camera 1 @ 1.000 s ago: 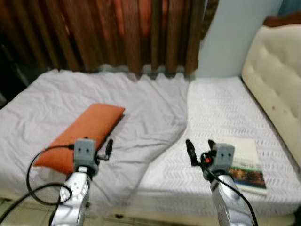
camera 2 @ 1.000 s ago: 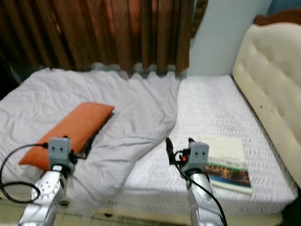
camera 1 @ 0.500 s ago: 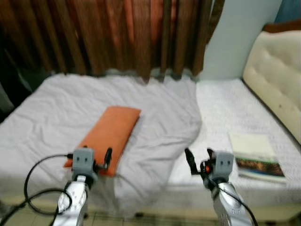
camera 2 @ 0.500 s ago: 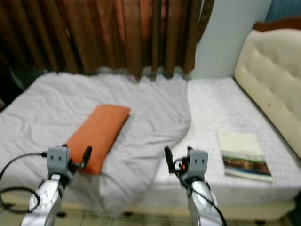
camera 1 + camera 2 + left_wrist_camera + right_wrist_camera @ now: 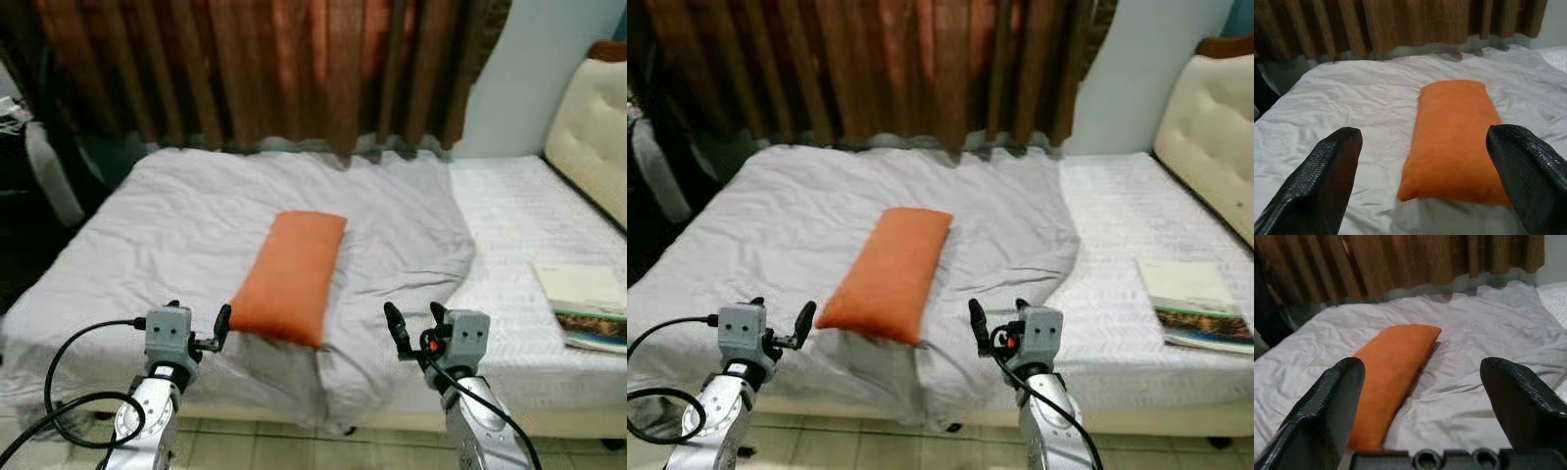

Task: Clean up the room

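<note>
Both sets of jaws stand apart and hold nothing, the left gripper [image 5: 198, 326] and the right gripper [image 5: 411, 324] raised side by side before the near edge of the bed [image 5: 118, 294]. Between and beyond them, an orange pillow [image 5: 292, 274] lies lengthwise on the rumpled grey sheet [image 5: 186, 215], near the bed's front edge and closer to the left gripper. To the right, a book [image 5: 584, 304] rests on the white textured cover [image 5: 509, 215] near the cream tufted headboard [image 5: 593, 147], with brown curtains [image 5: 255, 69] hanging behind the bed.
</note>
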Tool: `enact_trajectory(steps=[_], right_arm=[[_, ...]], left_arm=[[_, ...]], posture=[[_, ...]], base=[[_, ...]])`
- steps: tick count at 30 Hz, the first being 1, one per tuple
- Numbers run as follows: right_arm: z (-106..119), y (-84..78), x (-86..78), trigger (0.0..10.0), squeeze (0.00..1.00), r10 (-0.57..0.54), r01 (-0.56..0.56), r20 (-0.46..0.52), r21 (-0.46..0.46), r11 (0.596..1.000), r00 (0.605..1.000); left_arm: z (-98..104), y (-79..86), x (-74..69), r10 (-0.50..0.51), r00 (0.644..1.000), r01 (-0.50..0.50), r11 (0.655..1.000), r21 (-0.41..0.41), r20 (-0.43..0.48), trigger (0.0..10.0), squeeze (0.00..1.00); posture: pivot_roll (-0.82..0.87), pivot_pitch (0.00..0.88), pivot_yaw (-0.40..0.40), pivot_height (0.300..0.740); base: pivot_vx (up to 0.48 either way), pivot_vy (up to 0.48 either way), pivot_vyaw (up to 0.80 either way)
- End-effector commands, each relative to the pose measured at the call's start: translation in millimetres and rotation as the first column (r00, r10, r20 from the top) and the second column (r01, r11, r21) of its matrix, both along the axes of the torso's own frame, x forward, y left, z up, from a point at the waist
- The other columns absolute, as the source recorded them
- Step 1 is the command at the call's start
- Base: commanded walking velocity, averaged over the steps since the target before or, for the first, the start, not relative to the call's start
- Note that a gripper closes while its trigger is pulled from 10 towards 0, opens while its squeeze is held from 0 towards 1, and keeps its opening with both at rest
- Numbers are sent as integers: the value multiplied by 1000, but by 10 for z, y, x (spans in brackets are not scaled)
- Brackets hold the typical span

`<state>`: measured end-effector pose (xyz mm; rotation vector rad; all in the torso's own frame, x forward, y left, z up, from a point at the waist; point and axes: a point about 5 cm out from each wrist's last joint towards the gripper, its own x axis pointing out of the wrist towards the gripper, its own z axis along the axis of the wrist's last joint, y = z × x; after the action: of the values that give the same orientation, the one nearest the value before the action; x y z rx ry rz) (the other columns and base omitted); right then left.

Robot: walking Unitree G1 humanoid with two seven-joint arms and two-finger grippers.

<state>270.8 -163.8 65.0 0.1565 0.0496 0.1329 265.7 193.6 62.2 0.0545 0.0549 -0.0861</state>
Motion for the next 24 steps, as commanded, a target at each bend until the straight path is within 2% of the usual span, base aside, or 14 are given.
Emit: enact_trajectory(steps=[1, 2, 3, 4, 5, 6, 9, 11, 14, 18, 24], right_arm=[[24, -110, -69, 10000, 0, -13, 14, 16, -28, 1000, 1000], [24, -110, -69, 10000, 0, -13, 14, 16, -28, 1000, 1000], [-120, -217, -315, 10000, 0, -4, 0, -52, -93, 996, 999], [-248, -300, -511, 10000, 0, -1, -20, -124, -168, 986, 992], [-332, -352, -642, 10000, 0, -1, -38, -176, -217, 975, 984], [-369, -376, -673, 10000, 0, -1, -49, -200, -243, 969, 980], [-345, -394, -601, 10000, 0, -5, -44, -191, -254, 966, 982], [-268, -473, -483, 10000, 0, -32, -9, -170, -232, 973, 985], [-186, -500, -394, 10000, 0, -37, 13, -148, -159, 987, 988], [-118, -447, -300, 10000, 0, -29, 19, -112, -88, 996, 993], [-135, -367, -209, 10000, 0, -20, 12, -106, -79, 997, 994]], left_arm=[[75, -109, -29, -41, 998, 42, 999, -13, 44, 10000, 0], [75, -109, -29, -41, 998, 42, 999, -13, 44, 10000, 0], [51, -178, -149, -60, 997, 60, 998, -5, 47, 10000, 0], [18, -225, -211, -65, 997, 65, 998, -1, 41, 10000, 0], [-9, -253, -242, -66, 997, 66, 998, 3, 34, 10000, 0], [-18, -267, -213, -60, 998, 60, 998, -4, 34, 10000, 0], [-8, -282, -138, -51, 998, 51, 999, -16, 46, 10000, 0], [-5, -352, -84, -57, 997, 58, 998, -19, 57, 10000, 0], [0, -406, -98, -68, 996, 71, 996, -47, 56, 10000, 0], [2, -420, -97, -97, 994, 99, 995, -28, 50, 10000, 0], [19, -372, -63, -89, 995, 91, 996, -27, 53, 10000, 0]], posture=[[-45, 0, 22, 740], [-45, 0, 22, 740], [-32, 0, -12, 740], [-32, 0, -18, 740], [-32, 0, -18, 740], [-42, 0, -29, 740], [-50, 0, -49, 740], [-65, 0, -91, 740], [-67, 0, -89, 740], [-62, 0, -77, 740], [-51, 0, -59, 740]], base=[[0, 480, 0], [0, 480, 0], [0, 476, 0], [0, 0, 0], [0, 0, 0], [0, 0, 0], [0, 0, 0], [0, 0, 0], [167, 0, 0], [458, 0, 0], [458, 0, 0]])
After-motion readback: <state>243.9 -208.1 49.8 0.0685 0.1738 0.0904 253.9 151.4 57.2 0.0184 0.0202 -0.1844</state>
